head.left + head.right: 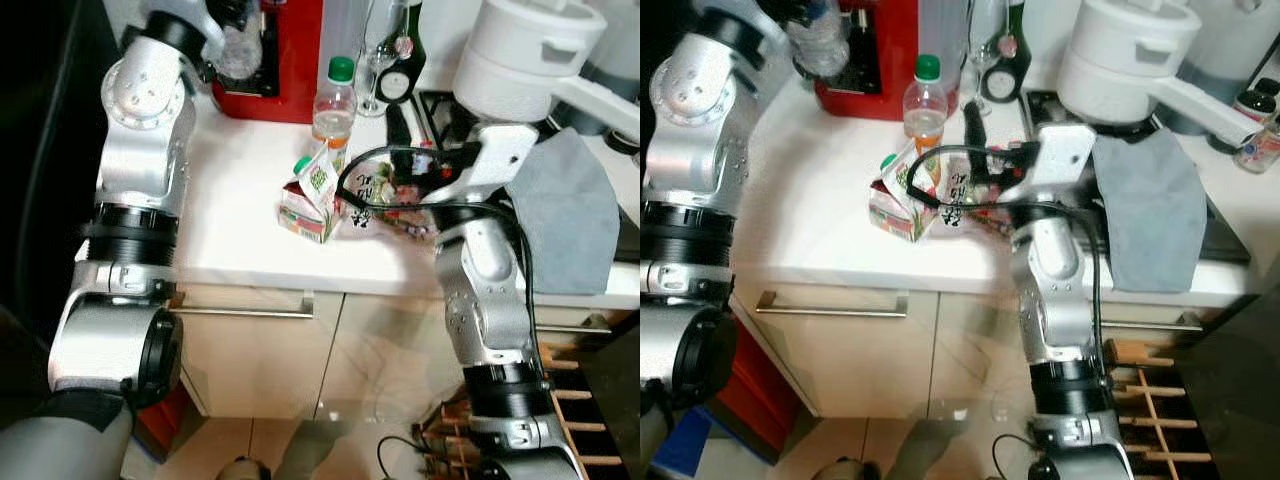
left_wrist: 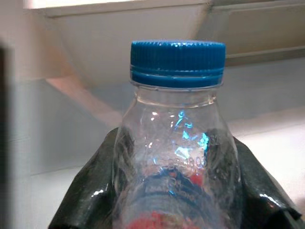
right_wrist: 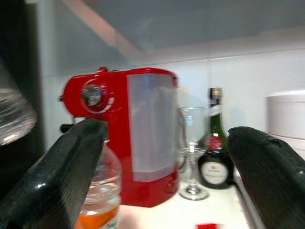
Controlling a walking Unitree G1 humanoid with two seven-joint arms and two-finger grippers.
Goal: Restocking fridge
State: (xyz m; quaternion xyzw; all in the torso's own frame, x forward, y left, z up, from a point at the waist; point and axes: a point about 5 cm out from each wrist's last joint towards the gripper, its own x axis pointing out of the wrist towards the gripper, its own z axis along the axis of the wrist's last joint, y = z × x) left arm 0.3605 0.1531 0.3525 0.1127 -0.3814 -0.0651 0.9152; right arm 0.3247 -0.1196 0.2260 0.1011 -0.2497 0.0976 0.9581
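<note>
Left gripper (image 2: 176, 191) clamped on clear blue-capped plastic bottle (image 2: 177, 143); right gripper (image 3: 167, 181) spread open beside green-capped juice bottle (image 1: 334, 105) (could topple).

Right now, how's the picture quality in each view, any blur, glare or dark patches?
Left eye view: fairly sharp, far left edge in deep shadow. Left wrist view: the clear bottle with the blue cap is crisp and shows small highlights; background soft and washed out. Right wrist view: the black fingers are close and blurred, the red coffee machine slightly soft; the left edge is dark.
</note>
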